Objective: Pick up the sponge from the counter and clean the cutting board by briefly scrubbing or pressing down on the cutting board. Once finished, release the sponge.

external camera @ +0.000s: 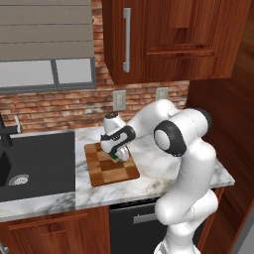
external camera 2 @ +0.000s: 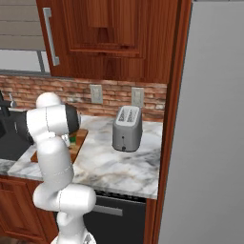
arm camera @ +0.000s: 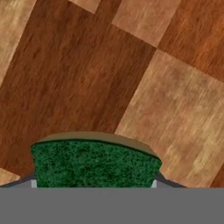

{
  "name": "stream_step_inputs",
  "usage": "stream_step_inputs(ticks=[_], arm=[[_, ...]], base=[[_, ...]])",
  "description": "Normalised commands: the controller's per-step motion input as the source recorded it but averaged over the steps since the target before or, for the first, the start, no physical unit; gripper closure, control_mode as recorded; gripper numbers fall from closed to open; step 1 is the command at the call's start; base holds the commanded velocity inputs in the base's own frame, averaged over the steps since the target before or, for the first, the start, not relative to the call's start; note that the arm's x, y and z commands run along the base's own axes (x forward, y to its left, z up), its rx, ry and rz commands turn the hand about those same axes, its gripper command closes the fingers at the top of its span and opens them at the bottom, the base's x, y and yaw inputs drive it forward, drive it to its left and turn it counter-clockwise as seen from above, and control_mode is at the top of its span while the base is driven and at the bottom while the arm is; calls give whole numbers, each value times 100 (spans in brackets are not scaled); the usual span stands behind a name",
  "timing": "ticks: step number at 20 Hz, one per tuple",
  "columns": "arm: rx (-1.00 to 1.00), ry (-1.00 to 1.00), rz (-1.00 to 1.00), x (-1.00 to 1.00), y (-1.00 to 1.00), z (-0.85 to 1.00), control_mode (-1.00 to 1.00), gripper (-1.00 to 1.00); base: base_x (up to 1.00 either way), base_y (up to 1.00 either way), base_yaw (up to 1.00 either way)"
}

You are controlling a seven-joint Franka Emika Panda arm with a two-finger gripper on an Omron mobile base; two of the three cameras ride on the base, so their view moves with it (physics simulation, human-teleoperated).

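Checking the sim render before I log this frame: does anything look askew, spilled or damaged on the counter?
Nothing stands out. The cutting board lies flat on the counter, the sponge sits in the gripper over the board, and the toaster stands upright. No spills or damage show.

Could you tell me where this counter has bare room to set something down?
Free marble lies between the cutting board and the toaster, and along the counter front edge. The board is crowded: the tool holds the sponge over it. The sink takes the left.
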Motion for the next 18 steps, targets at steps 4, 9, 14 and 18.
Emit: stream_step_inputs(ticks=[4, 9, 14, 18], arm=[[0, -10, 0, 66, 0, -7, -100, 100], [0, -3, -1, 69, -10, -2, -100, 100], [0, 0, -1, 58, -7, -2, -100, 100], [0, 0, 0, 13, 3, -14, -100, 100]], base=[[0, 0, 0], [0, 0, 0], [0, 0, 0], [0, 0, 0]])
